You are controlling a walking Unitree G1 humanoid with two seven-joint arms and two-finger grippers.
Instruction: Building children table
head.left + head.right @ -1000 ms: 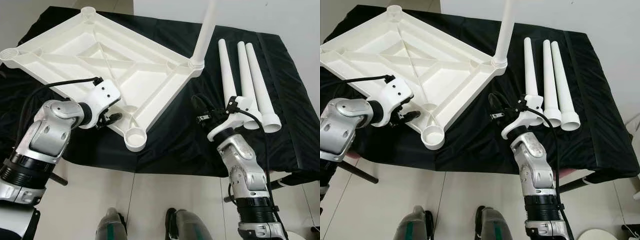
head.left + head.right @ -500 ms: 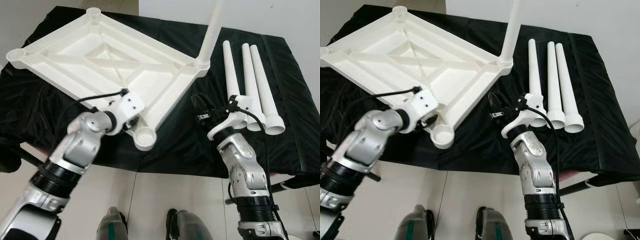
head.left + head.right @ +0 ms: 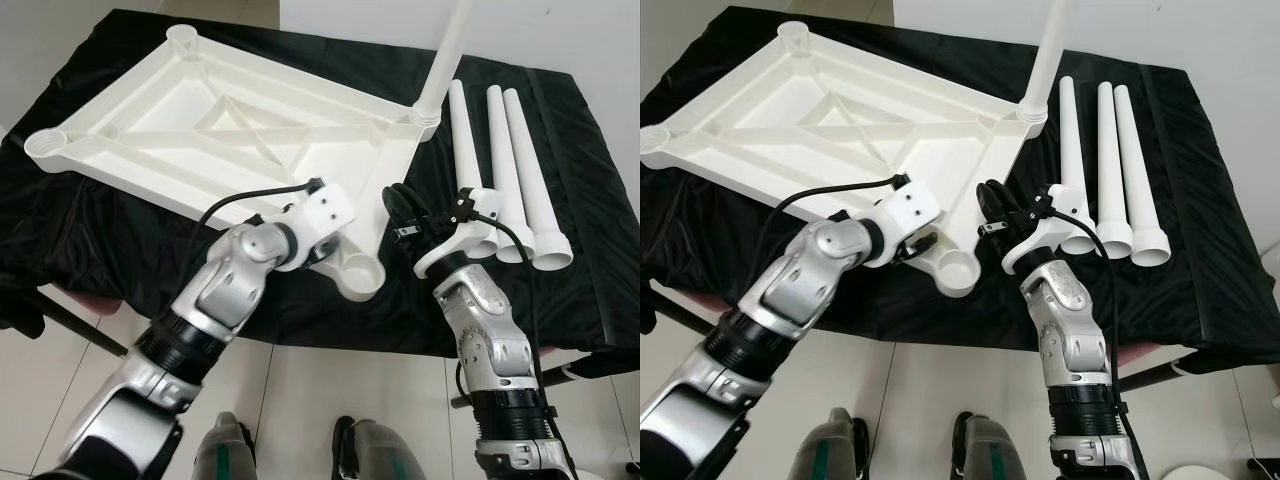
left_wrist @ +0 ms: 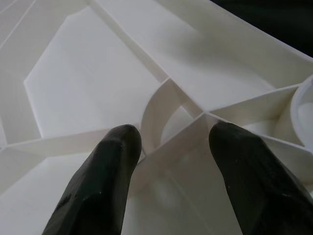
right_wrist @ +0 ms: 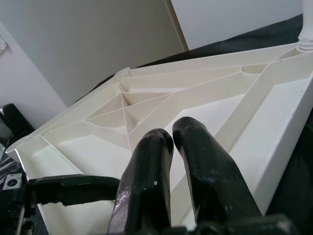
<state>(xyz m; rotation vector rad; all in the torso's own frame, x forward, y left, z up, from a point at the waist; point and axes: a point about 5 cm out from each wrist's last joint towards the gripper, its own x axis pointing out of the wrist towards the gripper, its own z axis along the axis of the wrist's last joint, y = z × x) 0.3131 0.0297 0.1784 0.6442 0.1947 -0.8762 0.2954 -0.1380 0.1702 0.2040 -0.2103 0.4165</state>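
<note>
left gripper [image 4: 168, 147] spread wide over a rib by the near corner socket [image 3: 362, 275] of the upside-down white tabletop [image 3: 230, 130]. right gripper [image 5: 172, 139] pinched shut on nothing, just beside that corner. one leg [image 3: 445, 55] standing in the far socket, three loose legs [image 3: 500, 160] lying on the black cloth [image 3: 90, 230] further right.

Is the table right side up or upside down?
Upside down. The tabletop lies on the black cloth with its ribs and leg sockets facing up, and one leg sticks upward.
</note>
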